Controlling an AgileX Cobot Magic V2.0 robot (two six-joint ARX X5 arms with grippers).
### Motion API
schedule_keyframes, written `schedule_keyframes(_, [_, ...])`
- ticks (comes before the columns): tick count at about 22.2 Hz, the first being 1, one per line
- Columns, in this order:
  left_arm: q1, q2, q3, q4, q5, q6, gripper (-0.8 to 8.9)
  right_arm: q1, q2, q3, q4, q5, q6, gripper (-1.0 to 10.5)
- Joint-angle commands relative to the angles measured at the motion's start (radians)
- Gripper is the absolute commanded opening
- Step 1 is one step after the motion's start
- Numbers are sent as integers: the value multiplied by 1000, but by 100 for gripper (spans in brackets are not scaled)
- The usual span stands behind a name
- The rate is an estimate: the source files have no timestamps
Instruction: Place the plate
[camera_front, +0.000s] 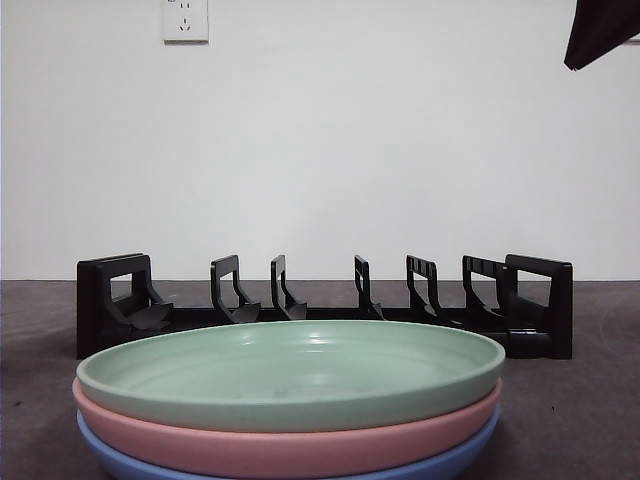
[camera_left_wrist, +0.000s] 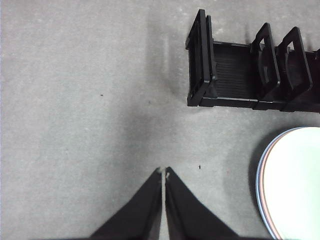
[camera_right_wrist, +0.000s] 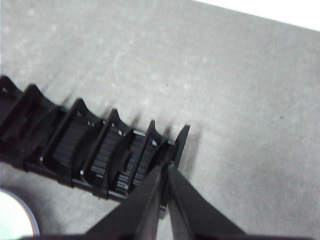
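Observation:
Three plates lie stacked at the front of the table: a green plate (camera_front: 290, 372) on top, a pink plate (camera_front: 290, 447) under it and a blue plate (camera_front: 130, 466) at the bottom. Behind them stands a black slotted plate rack (camera_front: 325, 310), with nothing in its slots. My left gripper (camera_left_wrist: 163, 172) is shut and holds nothing; it hovers over bare table, off the rack's end (camera_left_wrist: 200, 65) and beside the stack's rim (camera_left_wrist: 265, 175). My right gripper (camera_right_wrist: 165, 167) is shut and holds nothing, high above the rack's other end (camera_right_wrist: 100, 150); a black arm tip (camera_front: 600, 30) shows at the top right corner.
A white wall with a power socket (camera_front: 185, 20) closes the scene behind the table. Grey table surface (camera_left_wrist: 75, 100) spreads on both sides of the rack.

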Motion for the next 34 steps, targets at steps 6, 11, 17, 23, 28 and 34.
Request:
schedule_keyframes(6, [109, -256, -376, 594, -26, 245, 7, 4, 3, 13, 65, 1, 0, 23])
schedule_keyframes(11, [230, -530, -755, 864, -26, 312, 7, 4, 3, 13, 98, 1, 0, 23])
schedule_keyframes(17, [237, -664, -919, 885, -24, 298, 7, 4, 2, 13, 113, 0, 0, 23])
schedule_keyframes(23, [237, -661, -921, 871, -24, 293, 7, 5, 2, 13, 118, 1, 0, 23])
schedule_keyframes(28, [237, -661, -921, 877, -24, 293, 7, 5, 2, 13, 117, 1, 0, 23])
schedule_keyframes(34, [237, -661, -921, 878, -24, 293, 7, 5, -44, 2, 112, 19, -53, 23])
